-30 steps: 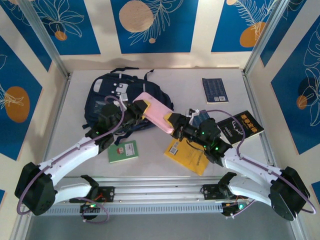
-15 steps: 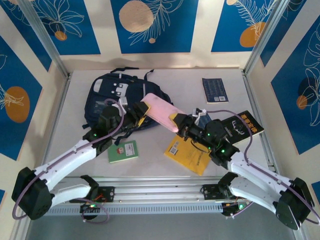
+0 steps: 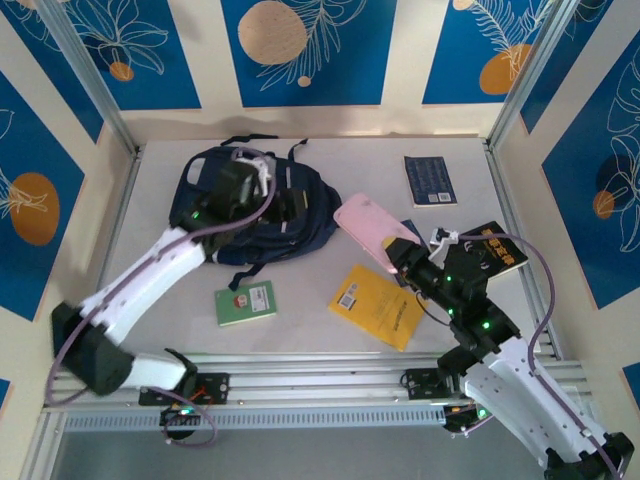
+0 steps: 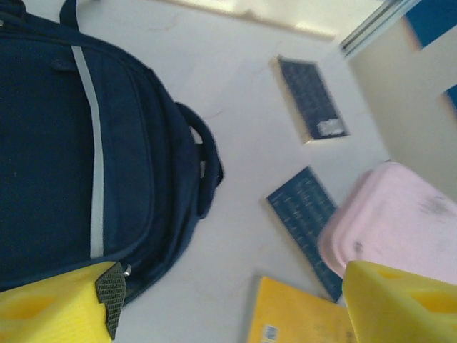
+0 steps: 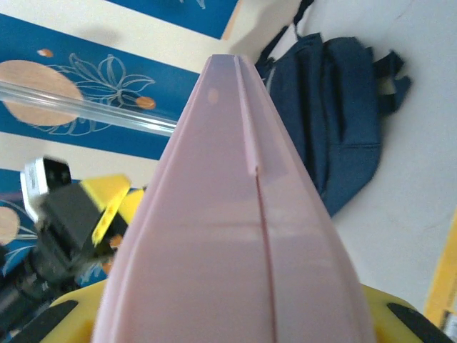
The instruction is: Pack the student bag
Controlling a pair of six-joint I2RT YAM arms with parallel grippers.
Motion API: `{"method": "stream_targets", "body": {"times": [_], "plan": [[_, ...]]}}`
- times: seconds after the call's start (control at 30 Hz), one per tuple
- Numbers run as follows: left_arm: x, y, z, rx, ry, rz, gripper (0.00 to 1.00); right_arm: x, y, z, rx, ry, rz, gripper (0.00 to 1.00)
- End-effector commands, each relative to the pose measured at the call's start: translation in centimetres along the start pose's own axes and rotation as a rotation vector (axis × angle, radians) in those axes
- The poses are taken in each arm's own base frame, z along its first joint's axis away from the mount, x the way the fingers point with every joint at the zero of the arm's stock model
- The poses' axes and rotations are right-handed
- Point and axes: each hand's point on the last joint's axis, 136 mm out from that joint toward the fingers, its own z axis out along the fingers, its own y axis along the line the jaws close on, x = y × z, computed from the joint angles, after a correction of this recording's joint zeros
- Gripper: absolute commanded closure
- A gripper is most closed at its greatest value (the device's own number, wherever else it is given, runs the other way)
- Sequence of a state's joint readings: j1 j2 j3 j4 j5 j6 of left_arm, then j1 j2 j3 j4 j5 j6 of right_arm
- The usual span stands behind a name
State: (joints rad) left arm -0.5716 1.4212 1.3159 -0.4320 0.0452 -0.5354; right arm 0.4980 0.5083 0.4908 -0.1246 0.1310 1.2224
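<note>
Both grippers gripped the pink case (image 3: 363, 224) half a second ago. Now the left gripper (image 3: 288, 205) has let go and swung back over the student bag (image 3: 312, 222), while the right gripper (image 3: 398, 256) has drawn the case off to the right, clear of the bag. In the left wrist view the left gripper (image 4: 232, 286) has its jaws spread wide, with nothing between the yellow fingers (image 4: 50, 311).

The right gripper is clamped on the near end of the pink case. The case's long axis runs from the fingers up and to the left, its free end aimed at the bag.

The student bag (image 4: 50, 143) lies flat on the far left part of the table (image 3: 350, 165), front panel up. Its long axis runs roughly left to right. A pale grey stripe crosses the panel, and the end with a loop handle points right, towards the books. Dark straps trail off its far and near edges.

A green booklet (image 3: 246, 302) lies near the bag's front edge. A yellow book (image 3: 378, 305) lies to the right of it. A black book (image 3: 488, 248) sits beside the right arm, and a navy book (image 3: 430, 180) lies at the far right. A blue book (image 4: 300, 211) lies partly under the pink case (image 4: 400, 221).
</note>
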Motion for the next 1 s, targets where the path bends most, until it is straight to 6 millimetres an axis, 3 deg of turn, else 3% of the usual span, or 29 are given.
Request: {"method": "stream_targets", "body": {"times": [0.0,0.2,0.43,0.73,0.97], "plan": [[1.1,2.6,2.9,-0.075,0.188,0.137,0.21,-0.1,-0.2,-0.6,0.01,0.007,-0.085,0.66],[-0.8,6.6,8.6,-0.077,0.293,0.075,0.26,0.1,-0.7,-0.8,0.027,0.035,-0.122,0.66],[-0.2,6.3,14.0,0.137,0.384,-0.073,0.36,0.6,-2.2,-0.6,0.055,0.062,-0.127,0.66],[2.1,8.0,16.6,0.123,0.45,-0.108,0.41,0.3,-3.6,0.0,0.044,0.075,-0.052,0.66],[3.3,8.7,17.6,0.12,0.484,-0.103,0.63,0.3,-4.1,0.8,0.042,0.093,-0.029,0.66]]}}
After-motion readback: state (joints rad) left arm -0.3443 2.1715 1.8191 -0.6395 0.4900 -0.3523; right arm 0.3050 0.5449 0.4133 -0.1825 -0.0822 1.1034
